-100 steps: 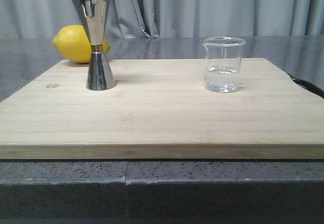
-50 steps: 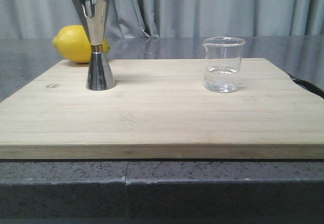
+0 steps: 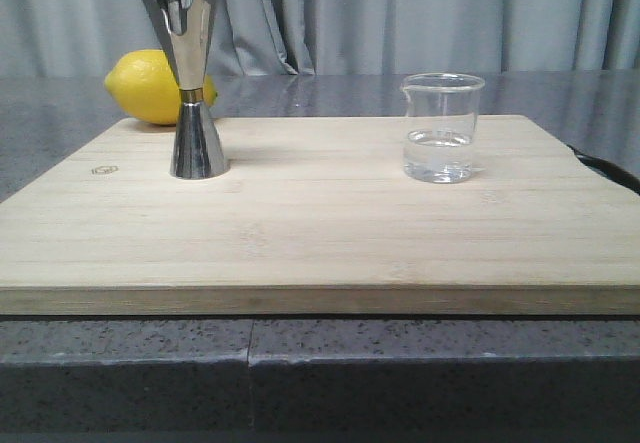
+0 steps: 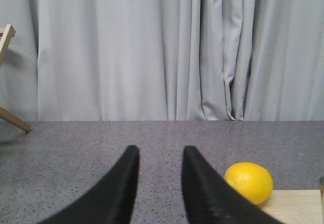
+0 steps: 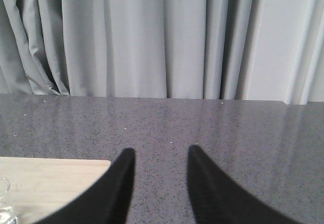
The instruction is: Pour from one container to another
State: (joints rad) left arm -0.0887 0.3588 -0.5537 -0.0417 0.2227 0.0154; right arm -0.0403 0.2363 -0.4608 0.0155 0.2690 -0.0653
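A clear glass beaker (image 3: 440, 128) with a little water stands upright on the right part of the wooden board (image 3: 320, 223). The steel hourglass jigger (image 3: 193, 88) stands upright on the board's left part. Neither arm shows in the front view. My left gripper (image 4: 159, 153) is open over the grey counter, off the board's left side, with nothing between its fingers. My right gripper (image 5: 161, 155) is open too, over the counter beyond the board's right corner (image 5: 50, 181). An edge of the beaker (image 5: 4, 204) shows at the border of the right wrist view.
A yellow lemon (image 3: 150, 87) lies on the board's back left corner behind the jigger, also the lemon (image 4: 249, 182) in the left wrist view. Grey curtains (image 3: 400, 13) close the back. A wooden frame piece (image 4: 6, 42) stands at the far left. A dark cable (image 3: 605, 168) lies by the board's right edge.
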